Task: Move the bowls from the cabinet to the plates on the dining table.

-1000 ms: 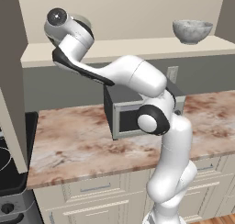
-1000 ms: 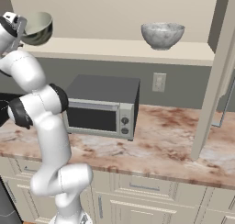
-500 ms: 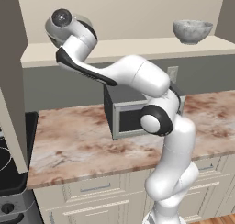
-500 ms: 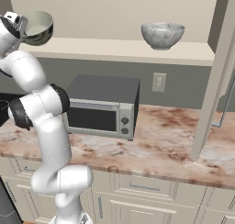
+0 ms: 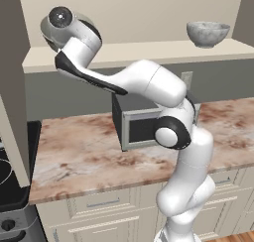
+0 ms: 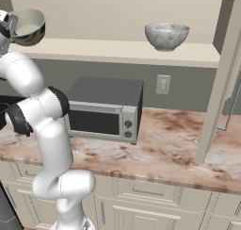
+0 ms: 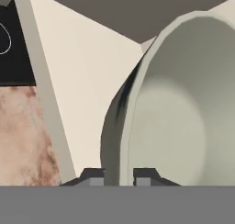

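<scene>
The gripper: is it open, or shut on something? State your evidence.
Shut on a bowl: in the hand view both fingertips pinch the bowl's rim.

Held bowl ran off hand view at 3 o'clock; far rim unseen. Gripper fingertips mostly sank under 6 o'clock edge. In left base view, wrist blocked that bowl. In right base view, hand was cropped at 9 o'clock edge.

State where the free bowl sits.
The free bowl stands upright on the cabinet shelf, right of the microwave, apart from the gripped bowl.
</scene>
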Available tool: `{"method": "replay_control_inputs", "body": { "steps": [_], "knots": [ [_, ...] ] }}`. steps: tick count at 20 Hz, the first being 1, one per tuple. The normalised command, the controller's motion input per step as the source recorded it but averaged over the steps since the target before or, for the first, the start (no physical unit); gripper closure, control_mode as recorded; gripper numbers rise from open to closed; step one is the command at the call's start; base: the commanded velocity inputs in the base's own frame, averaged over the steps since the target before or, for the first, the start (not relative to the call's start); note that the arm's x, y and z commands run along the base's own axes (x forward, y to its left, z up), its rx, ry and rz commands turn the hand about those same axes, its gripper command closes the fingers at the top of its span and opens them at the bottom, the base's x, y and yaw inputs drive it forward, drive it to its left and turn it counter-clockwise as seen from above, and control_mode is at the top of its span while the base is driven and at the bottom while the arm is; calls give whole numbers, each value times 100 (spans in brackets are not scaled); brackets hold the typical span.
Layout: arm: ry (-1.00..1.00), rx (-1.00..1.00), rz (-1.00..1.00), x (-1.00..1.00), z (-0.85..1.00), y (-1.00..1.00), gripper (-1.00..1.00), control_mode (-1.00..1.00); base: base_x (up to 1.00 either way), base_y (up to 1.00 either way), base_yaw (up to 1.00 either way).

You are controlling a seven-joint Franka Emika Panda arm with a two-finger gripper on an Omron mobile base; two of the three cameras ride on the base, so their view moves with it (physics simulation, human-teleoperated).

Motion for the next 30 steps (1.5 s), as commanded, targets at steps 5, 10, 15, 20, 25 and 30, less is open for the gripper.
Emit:
{"method": "replay_control_inputs", "body": {
  "steps": [5, 10, 15, 20, 25, 30],
  "knots": [
    [0, -1, 0, -66, 0, 9, 100, -100, 0, 0, 0],
    [0, 0, 0, -82, 0, 0, 100, -100, 0, 0, 0],
    [0, 0, 0, -76, -1, -10, 100, -100, 0, 0, 0],
    [2, 0, 0, -48, -31, -34, 100, -100, 0, 0, 0],
    [1, 0, 0, -38, -46, -57, 100, -100, 0, 0, 0],
    [0, -1, 0, -19, -26, -70, 100, -100, 0, 0, 0]
  ]
}}
